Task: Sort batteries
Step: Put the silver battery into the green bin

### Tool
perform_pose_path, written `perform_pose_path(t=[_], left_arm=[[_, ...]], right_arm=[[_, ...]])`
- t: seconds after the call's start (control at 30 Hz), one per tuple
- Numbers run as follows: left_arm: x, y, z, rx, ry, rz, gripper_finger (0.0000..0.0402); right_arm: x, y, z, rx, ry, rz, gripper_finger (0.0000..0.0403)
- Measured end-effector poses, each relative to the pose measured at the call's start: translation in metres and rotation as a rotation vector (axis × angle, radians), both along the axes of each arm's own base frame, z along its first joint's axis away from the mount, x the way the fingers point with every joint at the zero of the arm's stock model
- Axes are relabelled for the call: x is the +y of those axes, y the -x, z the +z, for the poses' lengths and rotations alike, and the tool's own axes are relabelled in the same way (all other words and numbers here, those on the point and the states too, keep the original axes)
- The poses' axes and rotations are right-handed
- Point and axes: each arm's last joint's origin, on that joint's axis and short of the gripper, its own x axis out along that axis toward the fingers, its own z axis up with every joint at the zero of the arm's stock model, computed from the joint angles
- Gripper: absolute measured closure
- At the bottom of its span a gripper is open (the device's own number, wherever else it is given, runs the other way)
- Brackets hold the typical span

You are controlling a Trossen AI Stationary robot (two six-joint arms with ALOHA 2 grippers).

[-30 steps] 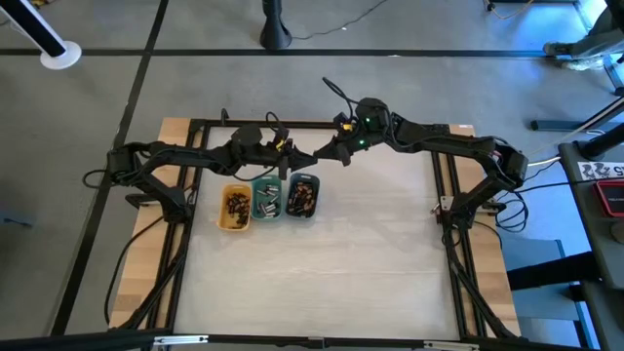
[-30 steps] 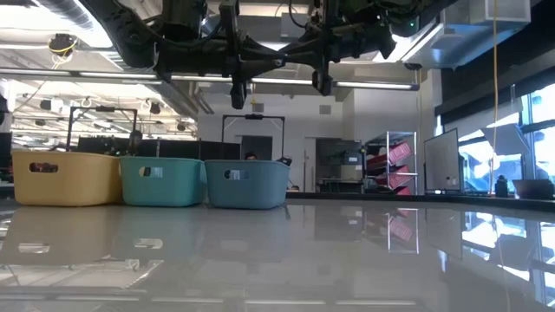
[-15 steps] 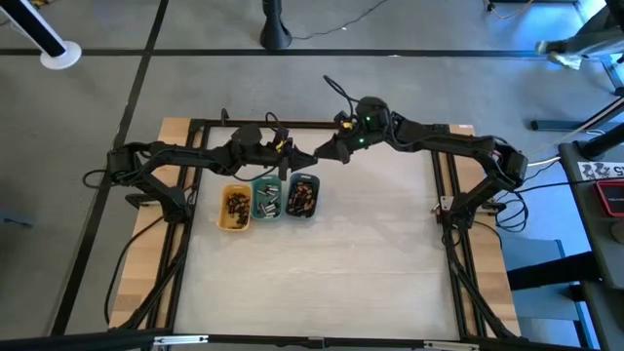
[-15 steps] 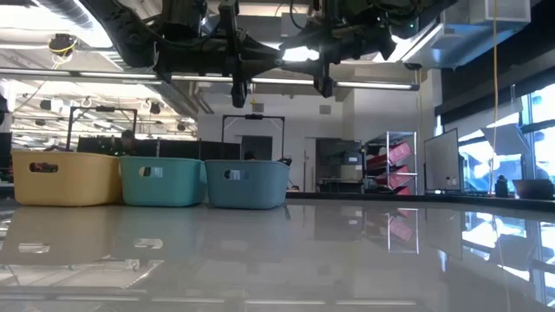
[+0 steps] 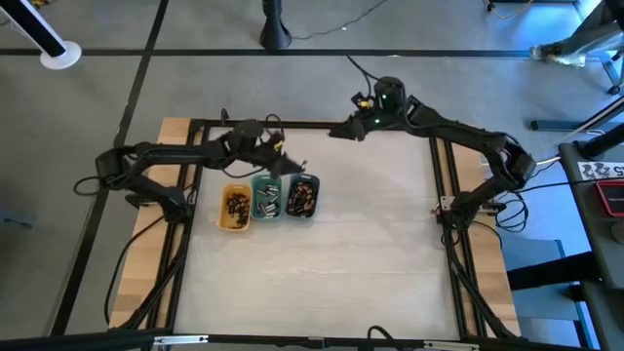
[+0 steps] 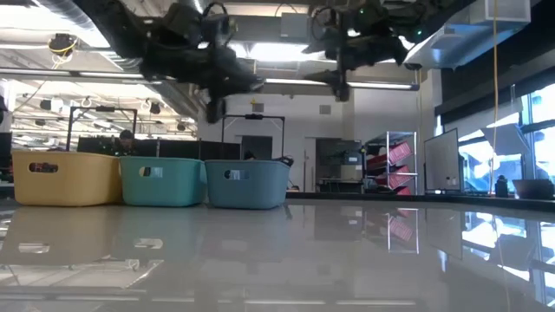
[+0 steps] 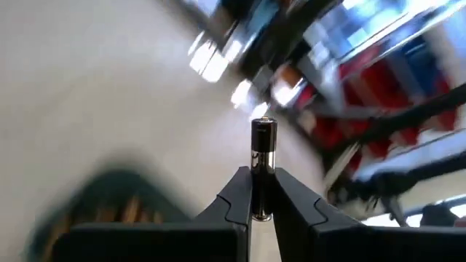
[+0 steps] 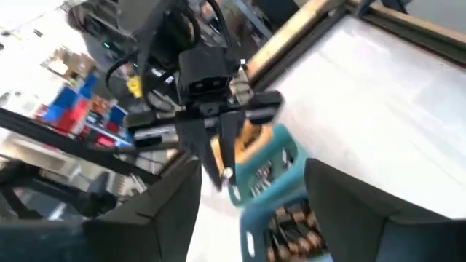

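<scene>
Now the left gripper [image 5: 290,166], raised above the far side of the trays, pinches one battery [image 7: 263,153] upright between its fingers [image 7: 237,193]. Below it sit three trays: yellow [image 5: 234,208] on the left, green [image 5: 266,200] in the middle, blue [image 5: 302,196] on the right, each already holding batteries. Farther right, the right gripper [image 5: 338,130] hangs by the table's far edge, fingers [image 8: 171,204] spread and empty.

The step in hand looks like a handover just finished, with the battery now on its way to a tray. Next the left arm must choose the matching tray, lower over it and let go; which tray suits this battery I cannot tell.

A second earlier both grippers met tip to tip over the blue tray. Since then the right gripper has released and drawn back toward the far right, while the left has swung slightly left, keeping the battery.
</scene>
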Motion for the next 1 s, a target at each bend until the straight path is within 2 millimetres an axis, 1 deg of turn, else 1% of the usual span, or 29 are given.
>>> perform_pose_path(t=[0.1, 0.23, 0.3, 0.4, 0.43, 0.53, 0.7, 0.8, 0.87, 1.0], left_arm=[[-0.018, 0.016, -0.004, 0.201, 0.071, -0.008, 0.0380], [-0.049, 0.037, -0.002, 0.406, 0.074, 0.005, 0.0380], [-0.060, 0.047, -0.003, 0.518, 0.062, 0.060, 0.0380], [-0.068, 0.056, -0.011, 0.676, 0.063, 0.189, 0.0380], [-0.069, 0.057, -0.013, 0.708, 0.070, 0.233, 0.0380], [-0.068, 0.052, -0.018, 0.724, 0.070, 0.305, 0.0380], [-0.063, 0.047, -0.030, 0.785, 0.033, 0.357, 0.0380], [-0.056, 0.045, -0.036, 0.808, 0.019, 0.333, 0.0375], [-0.054, 0.044, -0.039, 0.816, 0.011, 0.307, 0.0354], [-0.053, 0.044, -0.040, 0.824, -0.024, 0.245, 0.0298]], right_arm=[[0.006, 0.010, 0.003, 0.050, 0.041, 0.003, 0.0157], [0.016, 0.026, 0.011, 0.109, 0.144, 0.001, 0.0157], [0.020, 0.032, 0.012, 0.140, 0.180, -0.003, 0.0157], [0.022, 0.036, 0.012, 0.178, 0.231, -0.015, 0.0157], [0.022, 0.037, 0.011, 0.188, 0.240, -0.023, 0.0157], [0.023, 0.038, 0.009, 0.218, 0.224, -0.023, 0.0157], [0.035, 0.033, 0.006, 0.256, 0.163, -0.001, 0.0157], [0.044, 0.026, 0.008, 0.256, 0.151, -0.026, 0.0157], [0.049, 0.022, 0.008, 0.267, 0.124, -0.059, 0.0157], [0.060, 0.018, 0.009, 0.289, 0.083, -0.075, 0.0157]])
